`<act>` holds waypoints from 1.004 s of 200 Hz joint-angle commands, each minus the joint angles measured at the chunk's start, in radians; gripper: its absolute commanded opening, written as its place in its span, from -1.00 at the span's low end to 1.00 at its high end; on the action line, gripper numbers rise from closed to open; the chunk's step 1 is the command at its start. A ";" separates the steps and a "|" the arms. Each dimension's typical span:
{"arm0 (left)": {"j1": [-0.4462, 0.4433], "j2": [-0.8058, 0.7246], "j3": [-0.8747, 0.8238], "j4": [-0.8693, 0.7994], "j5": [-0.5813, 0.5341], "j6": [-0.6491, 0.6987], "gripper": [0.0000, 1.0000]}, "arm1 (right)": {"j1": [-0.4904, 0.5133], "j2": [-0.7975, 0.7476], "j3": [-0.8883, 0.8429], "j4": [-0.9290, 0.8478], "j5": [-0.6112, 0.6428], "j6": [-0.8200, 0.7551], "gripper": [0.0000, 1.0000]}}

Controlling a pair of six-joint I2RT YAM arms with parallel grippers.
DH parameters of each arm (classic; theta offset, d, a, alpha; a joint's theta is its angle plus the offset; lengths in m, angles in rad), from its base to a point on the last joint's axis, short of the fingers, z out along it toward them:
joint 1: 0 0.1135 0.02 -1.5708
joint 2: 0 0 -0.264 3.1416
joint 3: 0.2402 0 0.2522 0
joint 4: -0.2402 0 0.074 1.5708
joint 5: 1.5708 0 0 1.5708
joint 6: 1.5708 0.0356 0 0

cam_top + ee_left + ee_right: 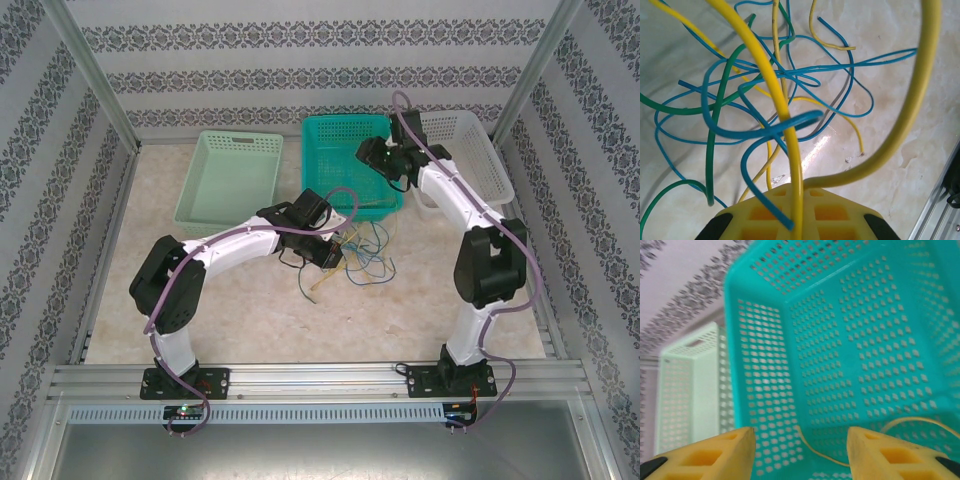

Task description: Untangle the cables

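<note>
While left gripper (797,202) jaws sit together, clamped on yellow cable (785,112), tangle of cables (365,255) lies on desk (250,310) near teal basket (345,135). Right gripper (799,440) jaws apart above basket; yellow strand (910,421) inside. Step, judged: separating strands. Next: draw clamped cable slowly clear of blue loops (810,117).

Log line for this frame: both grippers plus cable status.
left gripper shut on yellow cable above tangle | right gripper open over teal basket | second yellow cable lying in basket | tangle: blue, green, yellow crossed
</note>
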 commanded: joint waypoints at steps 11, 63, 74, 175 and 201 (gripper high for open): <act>0.011 -0.038 -0.033 -0.009 -0.008 0.026 -0.87 | 0.016 -0.205 -0.250 -0.085 0.101 -0.128 -0.10; 0.010 -0.024 -0.057 -0.025 -0.013 0.034 -0.77 | 0.061 -0.357 -0.448 -0.109 0.235 -0.187 -0.10; 0.010 -0.021 -0.056 -0.024 -0.016 0.033 -0.67 | 0.061 -0.342 -0.461 -0.114 0.244 -0.188 -0.10; 0.011 -0.031 -0.048 -0.058 -0.065 0.042 -0.25 | 0.061 -0.201 -0.458 -0.108 0.317 -0.244 -0.20; 0.010 -0.039 -0.052 -0.060 -0.073 0.042 -0.23 | 0.063 -0.242 -0.482 -0.127 0.339 -0.250 -0.20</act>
